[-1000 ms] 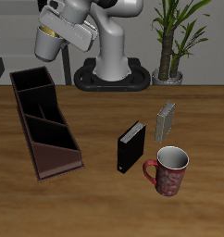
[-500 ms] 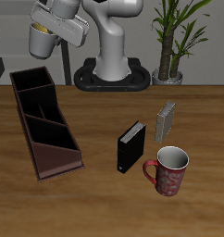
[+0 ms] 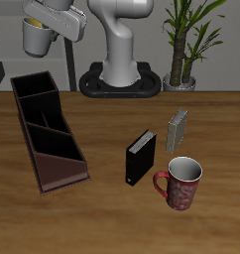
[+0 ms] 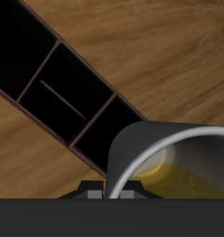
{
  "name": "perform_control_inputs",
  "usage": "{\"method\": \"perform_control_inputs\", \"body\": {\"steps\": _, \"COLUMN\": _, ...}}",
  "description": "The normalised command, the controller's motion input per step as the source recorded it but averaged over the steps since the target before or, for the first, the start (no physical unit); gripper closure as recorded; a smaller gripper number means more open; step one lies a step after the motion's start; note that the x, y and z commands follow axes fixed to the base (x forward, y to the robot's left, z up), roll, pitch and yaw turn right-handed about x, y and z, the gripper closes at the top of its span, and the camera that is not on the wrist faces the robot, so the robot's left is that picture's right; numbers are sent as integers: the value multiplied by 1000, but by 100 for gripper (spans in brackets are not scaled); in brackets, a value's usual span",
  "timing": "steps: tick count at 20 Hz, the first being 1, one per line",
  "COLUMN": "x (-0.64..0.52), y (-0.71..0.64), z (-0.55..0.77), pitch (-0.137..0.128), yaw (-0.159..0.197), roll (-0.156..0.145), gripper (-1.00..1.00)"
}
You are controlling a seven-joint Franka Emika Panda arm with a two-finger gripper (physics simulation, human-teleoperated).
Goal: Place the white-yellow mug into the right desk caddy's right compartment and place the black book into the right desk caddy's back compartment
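Observation:
The white-yellow mug (image 3: 36, 38) hangs high in the air above the back end of the right desk caddy (image 3: 48, 132), with my gripper (image 3: 38, 22) shut on its rim. In the wrist view the mug (image 4: 174, 162) fills the foreground, its yellow inside showing, and the caddy (image 4: 63, 88) lies far below with its dark cells and dividers. The black book (image 3: 140, 158) stands upright on the table, well away from the caddy, near the middle.
A dark red patterned mug (image 3: 180, 183) stands beside the black book, nearer the front edge. A thin grey patterned book (image 3: 178, 130) stands behind it. A potted plant (image 3: 183, 45) and the robot base (image 3: 119, 79) are at the back.
My gripper has carried the mug sideways from the robot base toward the caddy's side, staying high. Nothing on the table has moved.

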Motion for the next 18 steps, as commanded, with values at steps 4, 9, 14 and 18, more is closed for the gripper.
{"method": "perform_control_inputs", "body": {"steps": 4, "x": 202, "y": 36, "z": -54, "pitch": 83, "yaw": -91, "roll": 36, "gripper": 100}}
{"method": "perform_control_inputs", "body": {"steps": 9, "x": 166, "y": 59, "z": -21, "pitch": 41, "yaw": -54, "roll": 43, "gripper": 100}}
{"method": "perform_control_inputs", "body": {"steps": 14, "x": 167, "y": 53, "z": -17, "pitch": 27, "yaw": -20, "roll": -3, "gripper": 100}}
{"method": "perform_control_inputs", "body": {"steps": 18, "x": 215, "y": -103, "z": -94, "pitch": 30, "yaw": -42, "roll": -14, "gripper": 100}}
